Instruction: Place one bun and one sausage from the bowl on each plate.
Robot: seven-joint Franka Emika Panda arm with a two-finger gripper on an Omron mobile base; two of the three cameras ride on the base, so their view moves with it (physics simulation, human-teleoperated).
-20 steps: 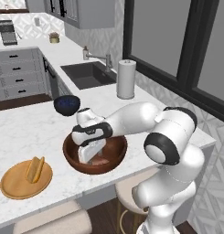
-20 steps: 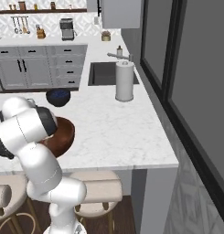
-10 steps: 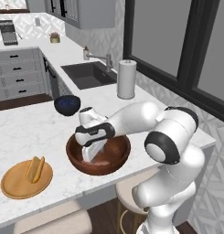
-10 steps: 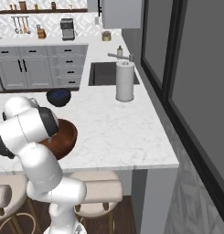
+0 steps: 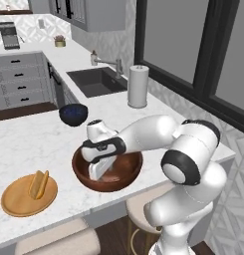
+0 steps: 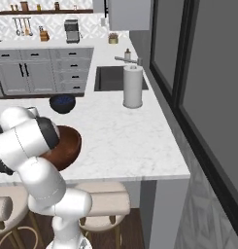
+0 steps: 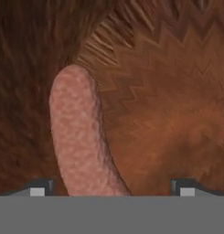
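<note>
My gripper reaches down inside the dark wooden bowl, which stands near the counter's front edge. In the hand view a pink sausage lies on the bowl's floor, running up from between the two fingertips and nearer the left one. The gripper is open and holds nothing. To the left, a golden bun rests on the orange wooden plate. My arm covers much of the bowl in the right base view.
A small dark blue bowl sits behind the wooden bowl. Further back stand a paper towel roll and the sink with its faucet. Stools stand below the counter's front edge.
The hand has sunk slightly lower into the bowl and shifted a little. The jaws stay wide apart. The bun and plate have not moved.
</note>
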